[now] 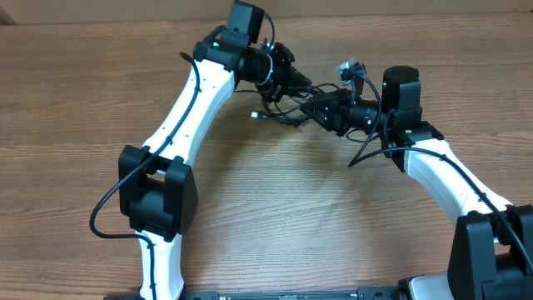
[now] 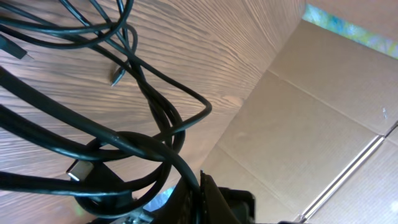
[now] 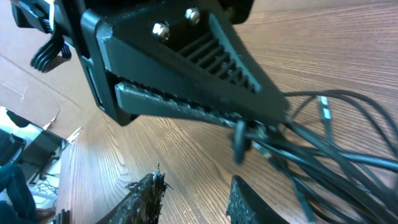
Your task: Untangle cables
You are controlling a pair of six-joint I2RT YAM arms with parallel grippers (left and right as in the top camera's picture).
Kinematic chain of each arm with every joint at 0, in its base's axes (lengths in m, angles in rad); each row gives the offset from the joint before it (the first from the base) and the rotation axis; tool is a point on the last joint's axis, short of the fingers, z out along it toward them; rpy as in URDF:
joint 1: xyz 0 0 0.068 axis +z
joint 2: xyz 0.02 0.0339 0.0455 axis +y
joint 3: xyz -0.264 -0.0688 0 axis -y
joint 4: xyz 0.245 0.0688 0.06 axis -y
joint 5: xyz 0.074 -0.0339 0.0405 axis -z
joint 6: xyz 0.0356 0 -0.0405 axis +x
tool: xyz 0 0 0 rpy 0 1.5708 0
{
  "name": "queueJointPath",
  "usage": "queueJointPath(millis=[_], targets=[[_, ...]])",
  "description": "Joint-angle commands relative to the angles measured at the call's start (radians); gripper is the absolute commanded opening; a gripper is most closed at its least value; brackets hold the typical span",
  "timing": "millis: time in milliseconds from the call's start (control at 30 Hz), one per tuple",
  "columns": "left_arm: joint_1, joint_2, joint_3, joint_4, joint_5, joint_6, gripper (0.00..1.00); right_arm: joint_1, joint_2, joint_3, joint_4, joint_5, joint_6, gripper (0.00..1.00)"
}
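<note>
The cables (image 1: 281, 117) are a tangle of thin black cords held up between the two grippers over the far middle of the table. My left gripper (image 1: 304, 86) is shut on a strand of them. In the left wrist view the cables (image 2: 155, 99) loop over the wood, and one runs down into the left gripper (image 2: 202, 186); a silver plug (image 2: 76, 169) hangs close by. The right wrist view shows the left gripper (image 3: 261, 121) pinching the cables (image 3: 336, 143). My right gripper (image 3: 196, 199) stands open just short of them with nothing between its fingers (image 3: 152, 196).
The wooden table (image 1: 291, 217) stretches toward me from the tangle. A cardboard wall (image 2: 323, 106) stands along the far edge. The right arm's own thick black wire (image 1: 366, 150) loops beside its wrist.
</note>
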Motion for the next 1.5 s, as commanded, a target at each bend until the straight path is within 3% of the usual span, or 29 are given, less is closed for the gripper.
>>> queueJointPath(millis=[0, 433, 600, 867, 1167, 1300, 1467], targets=[[-0.024, -0.008, 0.01, 0.01, 0.008, -0.045, 0.05, 0.004, -0.025, 0.014, 0.011, -0.019, -0.003, 0.34], [-0.039, -0.008, 0.01, 0.013, 0.097, -0.044, 0.04, 0.003, -0.025, 0.014, 0.013, 0.064, -0.003, 0.35], [-0.011, -0.008, 0.01, 0.013, 0.098, -0.043, 0.04, 0.003, -0.025, 0.014, 0.001, 0.073, -0.003, 0.48], [0.033, -0.008, 0.01, 0.008, 0.147, -0.01, 0.04, 0.003, -0.025, 0.014, 0.002, 0.121, -0.002, 0.5], [-0.019, -0.008, 0.01, -0.015, 0.154, 0.009, 0.04, 0.003, -0.025, 0.014, 0.033, 0.127, -0.002, 0.51], [-0.043, -0.008, 0.01, 0.009, 0.167, -0.001, 0.04, 0.003, -0.025, 0.014, 0.032, 0.128, -0.003, 0.44], [-0.056, -0.008, 0.01, 0.011, 0.162, 0.001, 0.04, 0.003, -0.025, 0.014, 0.034, 0.127, -0.003, 0.15]])
